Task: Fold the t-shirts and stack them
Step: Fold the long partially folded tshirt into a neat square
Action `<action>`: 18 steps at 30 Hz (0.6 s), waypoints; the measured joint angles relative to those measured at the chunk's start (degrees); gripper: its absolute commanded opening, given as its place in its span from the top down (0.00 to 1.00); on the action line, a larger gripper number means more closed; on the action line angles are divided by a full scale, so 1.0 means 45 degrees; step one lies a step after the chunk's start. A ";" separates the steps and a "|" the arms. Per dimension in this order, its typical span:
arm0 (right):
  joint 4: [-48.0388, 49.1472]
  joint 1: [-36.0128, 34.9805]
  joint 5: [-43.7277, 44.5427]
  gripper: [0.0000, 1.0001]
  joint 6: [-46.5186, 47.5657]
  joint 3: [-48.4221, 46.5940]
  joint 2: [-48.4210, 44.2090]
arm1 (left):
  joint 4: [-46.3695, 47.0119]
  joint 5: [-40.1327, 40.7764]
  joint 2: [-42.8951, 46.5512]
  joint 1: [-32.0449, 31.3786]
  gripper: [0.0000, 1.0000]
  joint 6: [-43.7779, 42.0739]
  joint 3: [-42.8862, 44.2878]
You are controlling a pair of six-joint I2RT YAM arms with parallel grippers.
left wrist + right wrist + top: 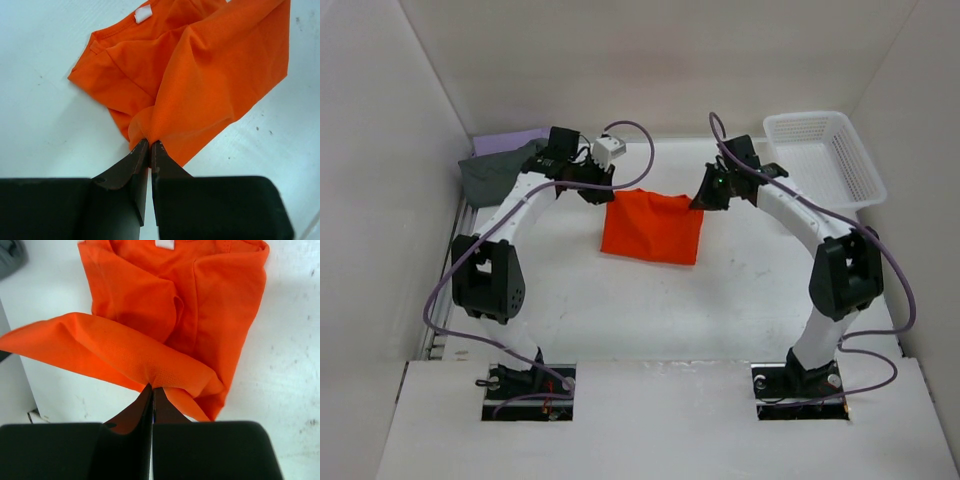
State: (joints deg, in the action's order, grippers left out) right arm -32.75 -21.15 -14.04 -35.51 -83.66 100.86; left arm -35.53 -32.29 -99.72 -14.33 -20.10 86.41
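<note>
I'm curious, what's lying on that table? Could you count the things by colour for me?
orange t-shirt: 1
dark grey t-shirt: 1
lavender t-shirt: 1
white mesh basket: 1
Total: 4 things, 3 shirts and 1 basket.

Closed right end effector [152, 390] pinches a raised fold of the orange t-shirt [150, 305]. The rest of the shirt hangs between both end effectors over the white worktop [290, 365], white neck label [165, 243] at far edge. Bit of grey fabric [9, 257] far left.
</note>
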 measured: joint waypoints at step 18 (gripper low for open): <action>0.0131 0.1671 -0.0233 1.00 0.0039 -0.3837 0.4493 | 0.2764 0.0729 -0.4269 0.0010 0.94 -0.0214 0.2147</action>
State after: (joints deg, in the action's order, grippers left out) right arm -32.16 -13.63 -15.09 -35.33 -100.92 121.08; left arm -23.09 -29.02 -118.93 -14.28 -21.06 96.07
